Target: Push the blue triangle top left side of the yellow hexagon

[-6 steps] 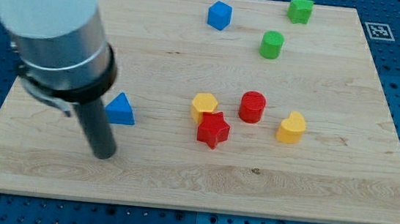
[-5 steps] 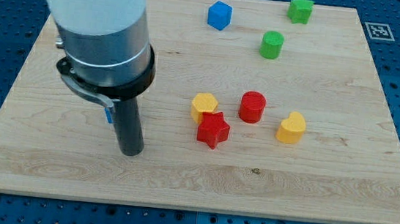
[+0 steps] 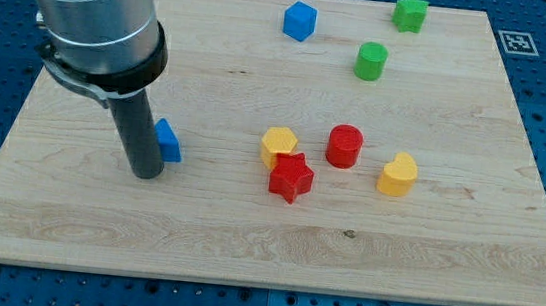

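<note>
The counter is a pale wooden board with visible grain, resting on a blue perforated base. On it sit glossy blocks: a blue triangle, a yellow hexagon, a red star, a red cylinder, a yellow heart-like block, a blue cube, a green cylinder and a green star. My tip stands just at the triangle's left, partly hiding it. The triangle lies well left of the hexagon. This tool is a plain rod with nothing to open or close.
</note>
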### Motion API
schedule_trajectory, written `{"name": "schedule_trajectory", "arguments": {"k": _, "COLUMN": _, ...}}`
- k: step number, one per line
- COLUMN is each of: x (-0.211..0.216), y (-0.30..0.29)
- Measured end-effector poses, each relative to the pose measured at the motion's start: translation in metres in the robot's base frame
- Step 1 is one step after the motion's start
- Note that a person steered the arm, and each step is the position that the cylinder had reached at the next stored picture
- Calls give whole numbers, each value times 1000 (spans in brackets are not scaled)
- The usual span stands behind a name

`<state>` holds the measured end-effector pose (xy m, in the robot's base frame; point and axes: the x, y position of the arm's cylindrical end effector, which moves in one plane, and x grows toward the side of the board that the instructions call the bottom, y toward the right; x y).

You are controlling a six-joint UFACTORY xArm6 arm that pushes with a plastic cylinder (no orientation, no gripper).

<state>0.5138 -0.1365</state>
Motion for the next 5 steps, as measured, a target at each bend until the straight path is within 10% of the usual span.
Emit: {"name": "schedule_trajectory", "arguments": {"k": 5, "x": -49, "y": -5}}
